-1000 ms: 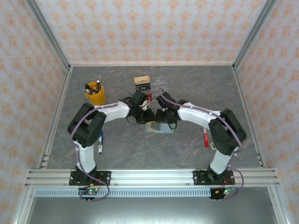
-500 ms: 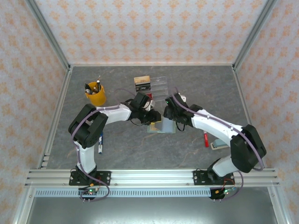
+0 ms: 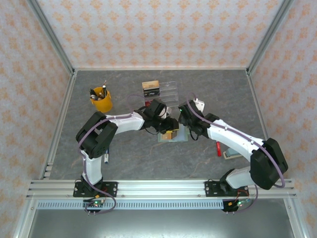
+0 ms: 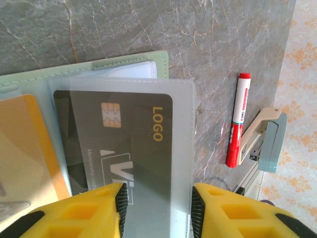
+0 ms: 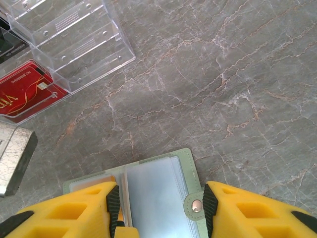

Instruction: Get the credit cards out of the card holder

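Grey marble table [image 5: 223, 74]. Clear acrylic tray [image 5: 74, 34] at back, red card [image 5: 27, 91] inside. Sage card holder [image 5: 148, 178] lies open mid-table btwn arms. L gripper [image 4: 156, 198]: fingers spread astride clear sleeve [image 4: 183, 148] covering black card [image 4: 124, 134]. R gripper [image 5: 158, 198]: fingers spread over holder's page. Stapler [image 4: 265, 139] & red marker [image 4: 237, 119] just right.

card holder [image 5: 153, 193] ctr | tray [image 3: 168, 89] behind it | marker [image 4: 237, 119] to its rt, stapler [image 4: 265, 141] beside | cup [image 3: 101, 99] back-left
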